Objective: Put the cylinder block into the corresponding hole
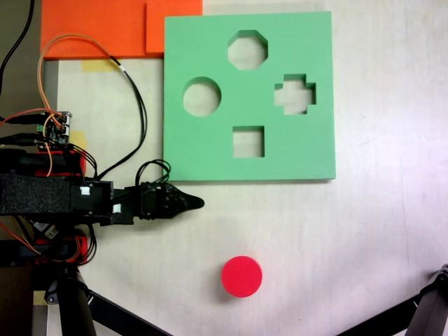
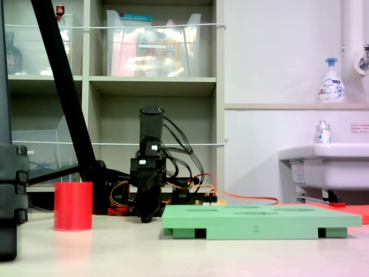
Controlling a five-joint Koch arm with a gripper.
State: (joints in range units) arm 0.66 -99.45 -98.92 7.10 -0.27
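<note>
While the arm is resting low over the pale bench (image 1: 336, 238), its hand (image 1: 190, 203) is pointing toward the first exterior view's right, with the jaws pressed together to a dark tip and pinching nothing. In the second exterior view the hand (image 2: 146, 214) is hanging down with its tip just at the bench surface. The cylinder block (image 1: 241, 276) is standing upright on the bench, well apart from the hand and from the green foam board (image 1: 308, 150). The corresponding hole (image 1: 201, 96) is lying open in the board's part nearest the first exterior view's left (the octagonal, cross and square cutouts are beside it). An orange sheet (image 1: 91, 28) is lying under the board's upper corner. In the second exterior view the cylinder block (image 2: 73, 206) is showing at the second exterior view's left, and behind the bench a shelf unit (image 2: 153, 86) with clear boxes is standing. A white sink (image 2: 326, 167) and a soap bottle (image 2: 331, 81) are sitting at the second exterior view's right.
</note>
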